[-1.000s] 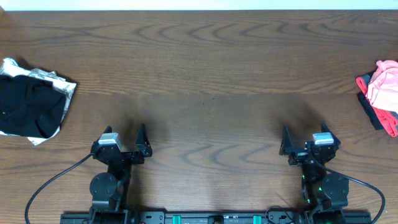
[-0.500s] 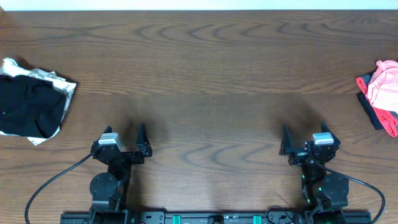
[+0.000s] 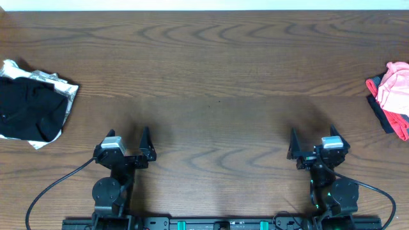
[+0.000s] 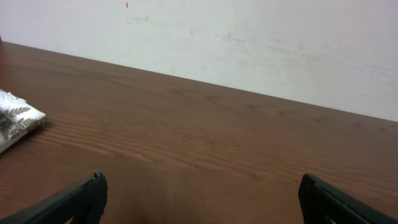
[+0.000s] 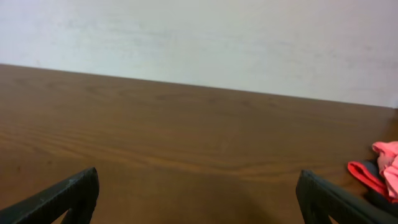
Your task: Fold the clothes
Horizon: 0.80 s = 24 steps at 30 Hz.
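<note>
The clothes [image 3: 391,88] lie crumpled at the table's far right edge, salmon-pink fabric bunched with red and dark cloth; the right wrist view catches them [image 5: 385,163] at its right border. My right gripper [image 3: 314,140] rests near the front edge, well left of and nearer than that heap, open and empty [image 5: 198,186]. My left gripper [image 3: 128,140] sits near the front edge on the left side, open too, with only bare wood between its fingers [image 4: 199,190].
A black garment on white patterned cloth [image 3: 32,102] lies at the left edge; its corner [image 4: 15,118] shows in the left wrist view. The wooden table [image 3: 211,76] ends at a pale wall behind. Cables trail from both grippers at the front.
</note>
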### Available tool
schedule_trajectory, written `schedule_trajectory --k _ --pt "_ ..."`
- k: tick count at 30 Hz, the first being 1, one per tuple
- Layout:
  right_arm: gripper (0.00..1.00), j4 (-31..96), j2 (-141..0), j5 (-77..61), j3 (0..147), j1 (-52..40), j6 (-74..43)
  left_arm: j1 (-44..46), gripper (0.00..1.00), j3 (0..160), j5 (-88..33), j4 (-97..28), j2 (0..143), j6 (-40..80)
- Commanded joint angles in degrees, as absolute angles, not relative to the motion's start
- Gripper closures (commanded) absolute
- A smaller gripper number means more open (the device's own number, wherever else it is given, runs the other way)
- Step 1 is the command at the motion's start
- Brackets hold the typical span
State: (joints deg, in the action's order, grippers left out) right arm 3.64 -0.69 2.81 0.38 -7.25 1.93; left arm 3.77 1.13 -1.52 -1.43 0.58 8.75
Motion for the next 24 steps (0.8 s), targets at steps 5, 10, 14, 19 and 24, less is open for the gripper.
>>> schedule_trajectory --k 5,10,14,19,24 --pt "0.01 4.6 -0.4 -0.2 1.8 -5.6 -6.0 3.6 0.02 1.9 -7.0 -4.5 0.2 9.7" --pt "0.01 10.8 -1.5 7.0 6.8 -5.6 -6.0 3.6 0.02 7.2 -7.7 -10.1 0.4 13.4" --pt "0.01 15.8 -6.0 12.4 12.3 -5.6 -6.0 3.6 0.02 14.2 -8.3 -16.2 3.0 13.4" --pt "0.01 19.3 -19.8 14.8 20.9 -5.3 -5.9 3.6 0.02 23.6 -8.3 -23.2 12.4 11.1" --pt "0.01 25.8 -37.1 14.5 32.3 -3.6 -5.9 3.6 0.02 32.7 -8.3 -30.2 25.1 8.0"
